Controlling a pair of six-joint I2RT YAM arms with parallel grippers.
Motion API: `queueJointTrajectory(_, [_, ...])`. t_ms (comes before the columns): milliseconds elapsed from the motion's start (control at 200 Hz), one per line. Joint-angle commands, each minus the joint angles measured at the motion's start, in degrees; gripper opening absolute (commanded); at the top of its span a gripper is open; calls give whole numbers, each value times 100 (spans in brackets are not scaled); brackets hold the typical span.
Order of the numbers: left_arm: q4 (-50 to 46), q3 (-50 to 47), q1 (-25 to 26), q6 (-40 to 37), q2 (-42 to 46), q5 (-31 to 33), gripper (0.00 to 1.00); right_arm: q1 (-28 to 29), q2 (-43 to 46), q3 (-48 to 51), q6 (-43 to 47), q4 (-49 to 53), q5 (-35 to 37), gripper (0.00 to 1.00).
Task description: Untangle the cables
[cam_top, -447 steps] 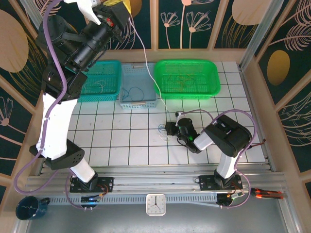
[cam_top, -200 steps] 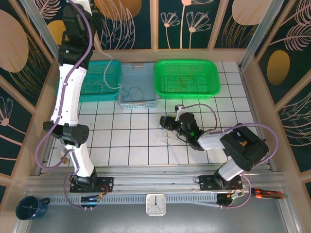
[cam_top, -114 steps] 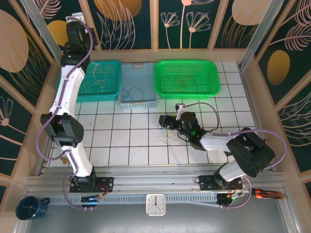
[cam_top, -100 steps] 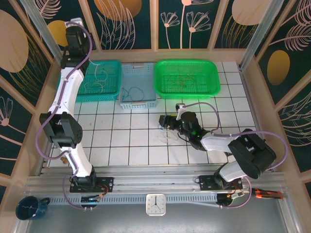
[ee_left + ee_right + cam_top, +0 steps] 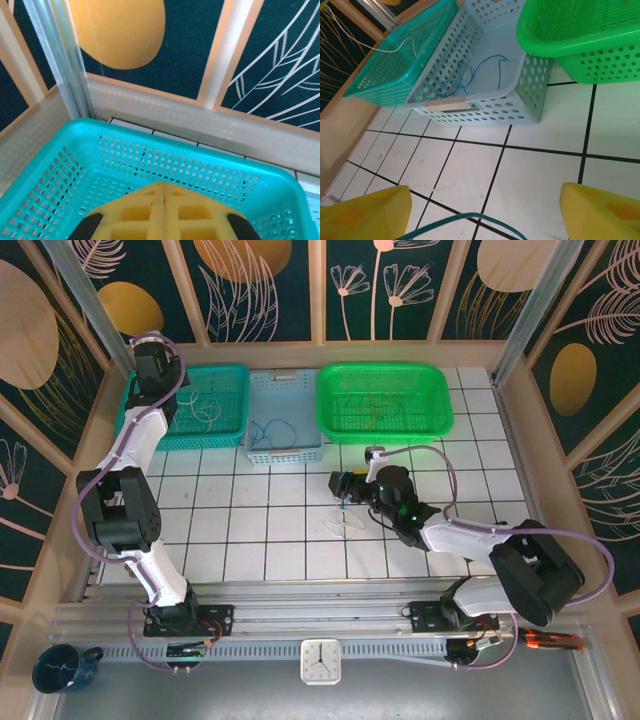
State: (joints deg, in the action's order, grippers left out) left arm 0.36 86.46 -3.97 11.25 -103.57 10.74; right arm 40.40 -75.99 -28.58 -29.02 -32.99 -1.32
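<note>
A blue-green cable [image 5: 470,215] is up off the white tiles near the middle of the worktop [image 5: 250,540]. In the right wrist view it arches across the wide gap between the two yellow fingers [image 5: 365,210] of the right gripper [image 5: 342,484]. The fingers are spread far apart and neither one touches the cable. From above, a pale strand [image 5: 344,527] lies loose on the tiles just on the near side of this gripper.

Another blue cable [image 5: 268,429] lies curled inside the light blue basket [image 5: 470,102], which stands at the far edge of the worktop, beyond the right gripper. A white cable [image 5: 380,48] lies in the teal basket [image 5: 225,370] at the far left corner. The green basket [image 5: 385,368] stands to the right of the light blue one, with some thin wire inside whose colour I cannot tell.

The left gripper [image 5: 163,212] hangs over the far left part of the teal basket. Its yellow fingers are pressed together and no cable shows between them.
</note>
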Motion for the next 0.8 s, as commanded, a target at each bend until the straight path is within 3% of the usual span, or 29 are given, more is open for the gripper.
queueJointTrajectory(0, [386, -130, -141, 80, -106, -110, 0, 47, 218, -149, 89, 169, 171, 78])
queueJointTrajectory(105, [394, -253, -218, 69, -213, -81, 1, 47, 273, -195, 98, 247, 194, 78])
queueJointTrajectory(270, [377, -354, -314, 84, -262, -73, 55, 42, 225, -284, 133, 330, 172, 78])
queueJointTrajectory(390, [327, -308, -323, 63, -251, -55, 80, 47, 181, -306, 142, 335, 159, 78])
queueJointTrajectory(581, [176, -147, -324, 161, -167, -289, 97, 45, 150, -341, 142, 347, 127, 77])
queueJointTrajectory(791, [-20, -40, -324, 564, 105, -1178, 99, 29, 167, -428, 223, 450, 123, 72])
